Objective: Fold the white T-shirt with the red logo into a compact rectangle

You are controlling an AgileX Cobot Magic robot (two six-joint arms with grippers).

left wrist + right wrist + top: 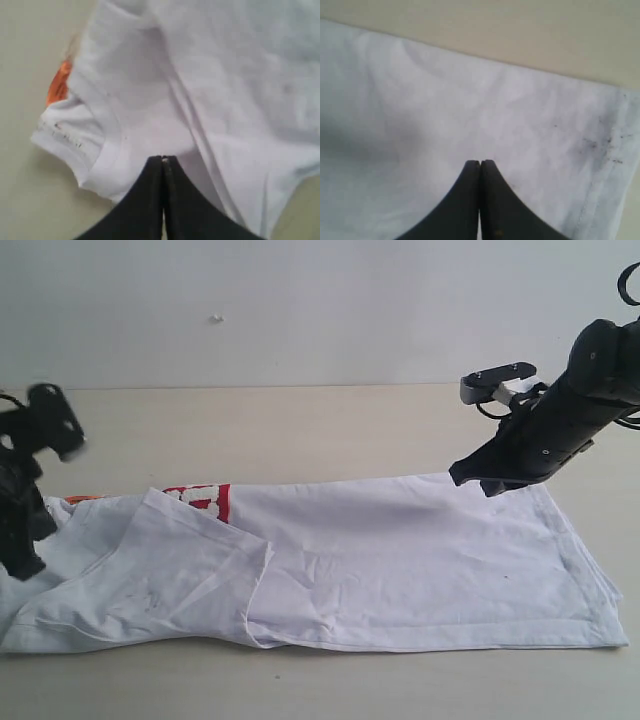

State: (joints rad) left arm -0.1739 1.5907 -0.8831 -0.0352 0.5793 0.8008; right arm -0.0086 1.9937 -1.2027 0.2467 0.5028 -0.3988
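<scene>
The left tool (162,159) is pinched shut, its tips meeting with no cloth visible between them. It hangs over the shirt (400,560) just beside the collar (107,150). The right tool (480,162) is also closed and empty. In the exterior view it sits over the shirt's far edge at about 2 o'clock, near the hem (590,570). I cannot tell whether the right tip touches the fabric; the left is clear of it.

The shirt lies on the table (300,430) as a long band running from 9 to 3 o'clock, collar end at 9 and hem end at 3. A sleeve flap is turned over the body on the 9 o'clock half, leaving only a corner of the logo (205,500) showing at roughly 10 o'clock. An orange tag (57,85) peeks out beside the collar.

The lengthwise folds look done, so the likely step in hand is the crosswise fold that shortens the band.

To do it well:
- Open the right tool before it descends, and bite at the hem deep enough to catch every layer, or the lower ones will stay behind.
- Carry the hem low toward 9 o'clock so the band rolls over and does not drag.
- Open the left tool and close it on the cloth near the collar.
- Flatten the loose sleeve flap first, since its raised edge near the middle could bunch under the fold.
</scene>
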